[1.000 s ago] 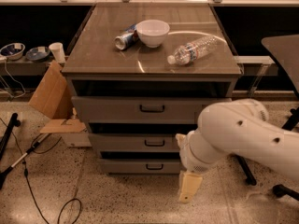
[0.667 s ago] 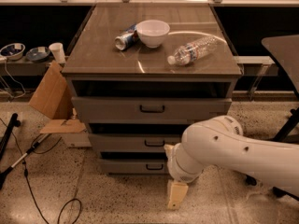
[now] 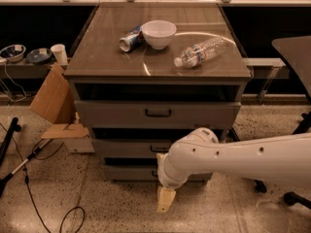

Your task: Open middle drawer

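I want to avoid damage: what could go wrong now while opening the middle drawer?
1. The gripper hangs well above the floor, in front of the drawers; it might catch the bottom drawer instead of the middle drawer.
2. The arm covers part of the middle handle, so aiming may be poor.
3. The bottle lies on its side on the cabinet; a jolt could roll it off.

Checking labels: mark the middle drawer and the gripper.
middle drawer (image 3: 121, 148): camera view, grey front, left part.
gripper (image 3: 164, 205): camera view, tan tip, low in the picture, before the cabinet (image 3: 107, 57).
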`<state>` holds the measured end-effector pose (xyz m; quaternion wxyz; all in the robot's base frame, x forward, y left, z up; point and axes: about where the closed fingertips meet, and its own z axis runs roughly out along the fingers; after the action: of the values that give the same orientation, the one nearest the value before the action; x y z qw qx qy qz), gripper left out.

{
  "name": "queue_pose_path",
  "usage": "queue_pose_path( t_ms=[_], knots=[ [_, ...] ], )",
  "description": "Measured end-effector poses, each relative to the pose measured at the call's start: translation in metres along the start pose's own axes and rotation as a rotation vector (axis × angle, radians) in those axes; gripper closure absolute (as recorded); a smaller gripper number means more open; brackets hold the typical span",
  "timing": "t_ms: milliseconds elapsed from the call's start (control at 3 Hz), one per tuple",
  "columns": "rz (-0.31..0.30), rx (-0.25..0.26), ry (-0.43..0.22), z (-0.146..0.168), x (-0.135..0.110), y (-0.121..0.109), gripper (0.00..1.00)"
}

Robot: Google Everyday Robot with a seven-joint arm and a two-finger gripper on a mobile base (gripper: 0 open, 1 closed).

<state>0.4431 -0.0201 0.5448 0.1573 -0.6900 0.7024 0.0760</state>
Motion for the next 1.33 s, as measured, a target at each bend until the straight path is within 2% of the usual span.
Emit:
queue_pose_path(
  t_ms=[333,667,1000,1333],
  knots=[
    [0.026,0.002,0.021,0.031,0.011,-0.028,0.00],
    [0.089,0.003,0.076,0.052,0.048,-0.066,0.00],
    [0.142,0.009,0.125,0.057,0.084,-0.082,0.00],
    [0.142,0.009,0.125,0.057,0.084,-0.082,0.00]
  ],
)
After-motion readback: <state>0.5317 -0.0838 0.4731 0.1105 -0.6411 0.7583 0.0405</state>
